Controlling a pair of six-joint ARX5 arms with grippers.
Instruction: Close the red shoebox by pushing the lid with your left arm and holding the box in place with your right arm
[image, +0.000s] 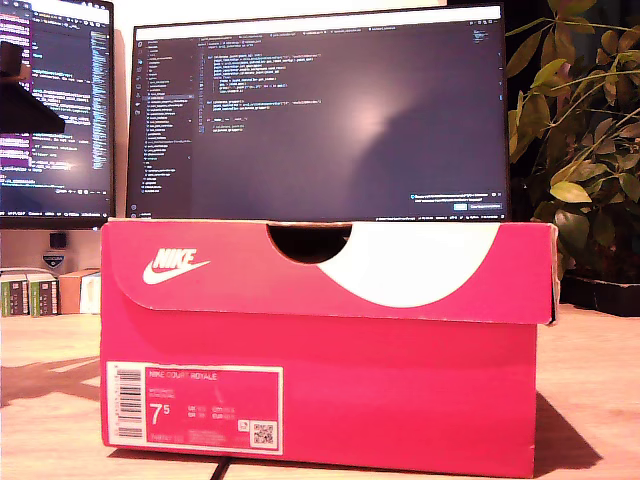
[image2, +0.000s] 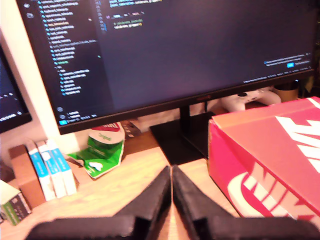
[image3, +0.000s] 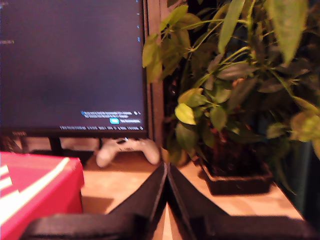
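The red shoebox (image: 320, 400) fills the middle of the exterior view, and its lid (image: 330, 270) lies down over the top. Part of an arm shows at the left edge of that view. My first gripper (image2: 171, 172) is shut with nothing in it, beside one end of the shoebox (image2: 270, 155) and apart from it. My second gripper (image3: 166, 170) is also shut on nothing, beside the box's other end (image3: 37, 190) and above the wooden desk.
A large monitor (image: 320, 110) stands behind the box, its stand (image2: 182, 132) close to it. A potted plant (image3: 230, 100) and a white game controller (image3: 127, 150) sit near my second gripper. Small boxes (image2: 47, 170) and a green packet (image2: 102, 147) lie near my first gripper.
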